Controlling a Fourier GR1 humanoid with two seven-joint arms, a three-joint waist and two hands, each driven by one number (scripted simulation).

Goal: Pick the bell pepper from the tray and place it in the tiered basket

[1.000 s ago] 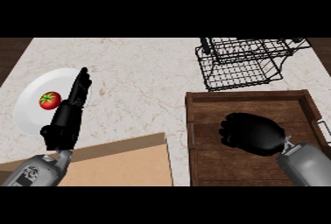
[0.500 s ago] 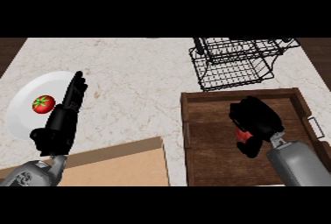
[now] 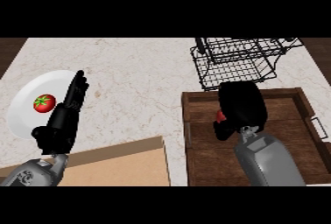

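Right hand [image 3: 241, 107]: curled shut around the bell pepper [image 3: 221, 115], of which only a small red patch shows at the hand's left side; the rest is hidden under the black fingers. Hand and pepper sit over the rear half of the wooden tray [image 3: 194, 144], close to its far rim.

Change: a second ago this hand lay spread low over the tray's middle, nothing red visible. Half a second ago it had turned upright with red showing at the palm. Now it has shifted toward the tray's back edge, forearm stretched out along the tray behind it. Whether the pepper has cleared the tray floor cannot be told from this steep view.

Reading: the grasp looks made and the carry begun. The tiered basket [image 3: 241, 61], black wire, stands just beyond the tray's far rim, nearly straight ahead of the hand. Remaining, by my judgement: lift over the tray wall and the basket's wire edge, then release inside a tier. The wire rim is the likely snag.

Left hand [image 3: 65, 113]: open, fingers straight and pointing away, resting at the view's left beside a white plate [image 3: 26, 113] holding a tomato [image 3: 43, 103]. It has drifted slightly, no part in the job.

Pale table [image 3: 135, 78]; an open cardboard box stands at the near edge.
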